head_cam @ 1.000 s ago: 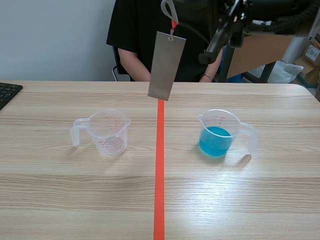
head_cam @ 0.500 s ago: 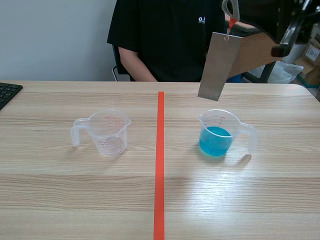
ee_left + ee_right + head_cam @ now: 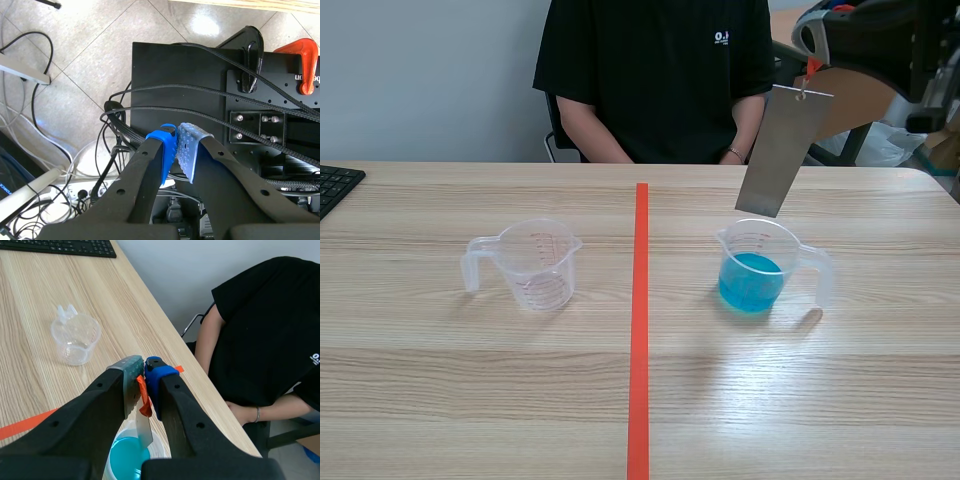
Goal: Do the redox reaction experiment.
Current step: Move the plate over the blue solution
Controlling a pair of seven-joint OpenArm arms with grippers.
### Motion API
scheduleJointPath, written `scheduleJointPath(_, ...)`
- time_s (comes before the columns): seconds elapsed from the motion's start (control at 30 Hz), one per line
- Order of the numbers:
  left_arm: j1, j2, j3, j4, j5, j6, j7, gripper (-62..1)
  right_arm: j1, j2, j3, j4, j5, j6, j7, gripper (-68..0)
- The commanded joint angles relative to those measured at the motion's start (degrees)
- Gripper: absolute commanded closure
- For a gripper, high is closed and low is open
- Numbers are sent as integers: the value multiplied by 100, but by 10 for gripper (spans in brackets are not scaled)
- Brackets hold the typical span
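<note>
A grey metal plate (image 3: 783, 150) hangs tilted by an orange tag (image 3: 143, 399), its lower edge just above the rim of the clear beaker of blue liquid (image 3: 753, 268) on the right of the table. My right gripper (image 3: 144, 371) is shut on that tag and is raised at the back right (image 3: 812, 35). In the right wrist view the plate (image 3: 142, 427) drops toward the blue beaker (image 3: 131, 457). An empty clear beaker (image 3: 535, 262) stands left of the tape line. My left gripper (image 3: 176, 145) is shut on nothing, off the table over a black base and cables.
A person in a black shirt (image 3: 655, 80) sits across the table, arms near its far edge. A black keyboard (image 3: 335, 186) lies at the far left. An orange-red tape line (image 3: 640, 320) splits the table. A cardboard box (image 3: 855, 100) stands behind at the right.
My right arm has carried the hanging plate to the right, from above the tape line to above the blue beaker, and a little lower. Both beakers stayed put.
</note>
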Motion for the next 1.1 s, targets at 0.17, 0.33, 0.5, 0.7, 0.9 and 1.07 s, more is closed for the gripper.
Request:
scheduleJointPath(0.17, 66, 9, 11, 70, -15, -15, -61, -49, 90, 168, 52, -74, 98, -35, 85, -15)
scheduleJointPath(0.33, 66, -7, 11, 72, -15, -20, -61, -49, 90, 168, 52, -280, 96, -35, 216, -15)
scheduleJointPath(0.5, 114, -162, 11, 74, -15, -20, -72, -49, 90, 166, 50, -431, 96, -33, 365, -15)
scheduleJointPath(0.7, 188, -581, 13, 87, -17, -90, -146, -49, 90, 162, 50, -448, 94, -33, 376, -15)
scheduleJointPath(0.9, 243, -1257, 13, 87, -37, -111, -457, -49, 90, 142, 50, -448, 57, -11, 391, -15)
scheduleJointPath(1.07, 240, -2098, 13, 87, -37, -116, -1060, -49, 90, 136, 50, -448, 57, 11, 409, -15)
